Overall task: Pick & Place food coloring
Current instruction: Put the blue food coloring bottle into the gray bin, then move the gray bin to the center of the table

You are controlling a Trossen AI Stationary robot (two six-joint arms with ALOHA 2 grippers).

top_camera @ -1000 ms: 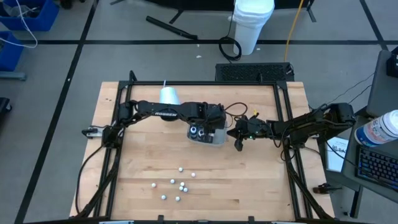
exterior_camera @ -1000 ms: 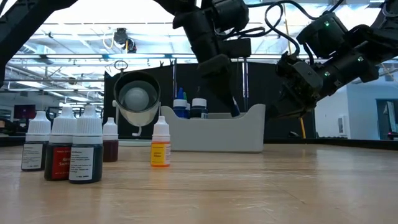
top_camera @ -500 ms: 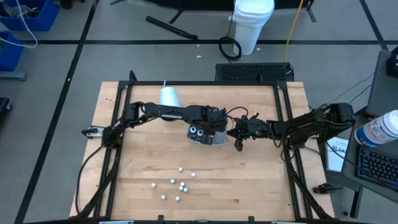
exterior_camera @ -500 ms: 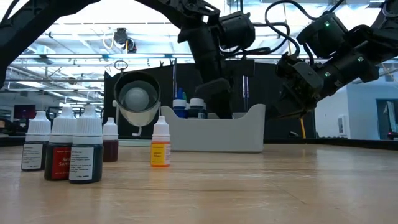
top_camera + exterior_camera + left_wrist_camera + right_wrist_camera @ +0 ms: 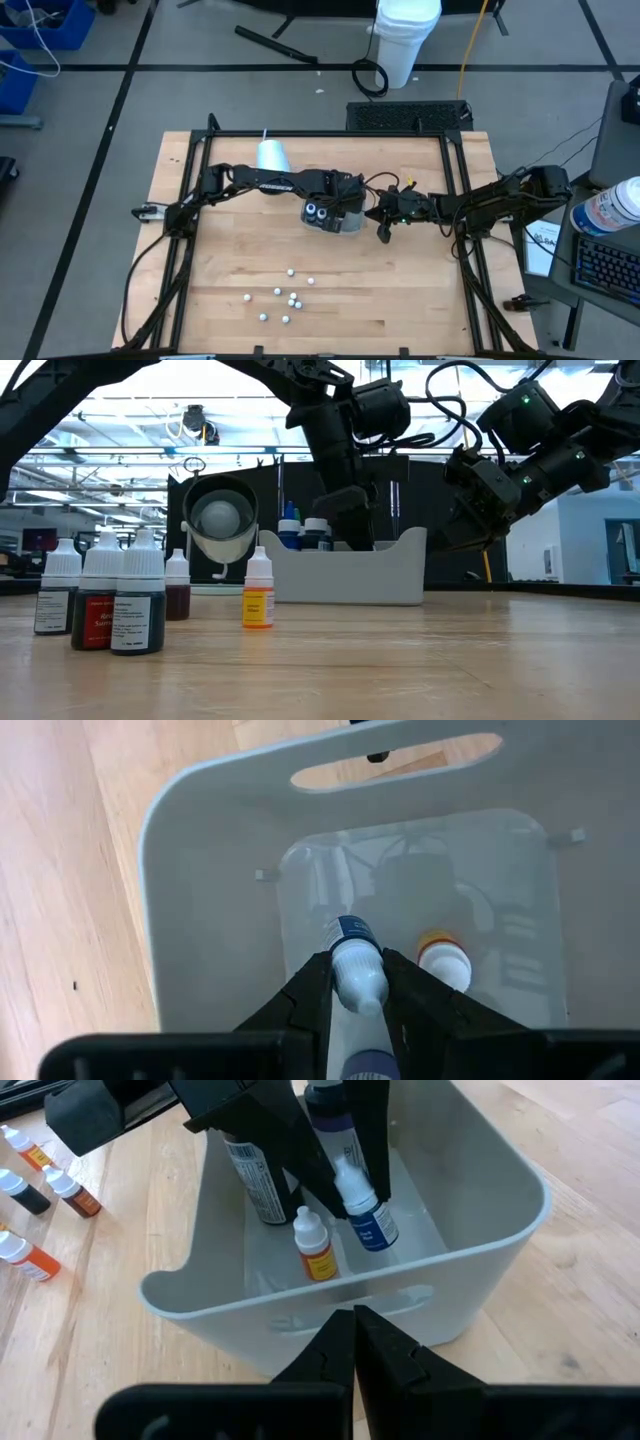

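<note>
Take the gray tray (image 5: 345, 572) as the landmark. Closest to the low camera, well in front of the tray, stand the food coloring bottles (image 5: 103, 605) that are still waiting. They are in a little bunch on the wooden table (image 5: 400, 660), with one orange bottle (image 5: 258, 592) a bit nearer to the tray. All of them stand straight up with white caps on top.

Next comes the tray itself. Inside it, a small orange bottle (image 5: 316, 1248) stands on the floor of the tray. A bigger bottle with a dark cap (image 5: 256, 1175) stands farther back in the tray.

The left gripper (image 5: 357, 982) reaches down into the tray from above. Its two fingers squeeze a blue bottle (image 5: 366, 1215) by the white neck. The bottle hangs straight down below the claw, long way up and down. Its bottom looks close to the tray floor, right beside the small orange bottle. I cannot tell if it touches the floor yet. I think the next move is to let go, so the bottle needs to be resting first or it may tip over.

The right gripper (image 5: 352, 1325) waits just outside the tray wall, with its fingers pressed together and holding nothing. The left arm is the one doing the job.

Behind the tray a white cup (image 5: 219, 518) hangs sideways on a stand.
</note>
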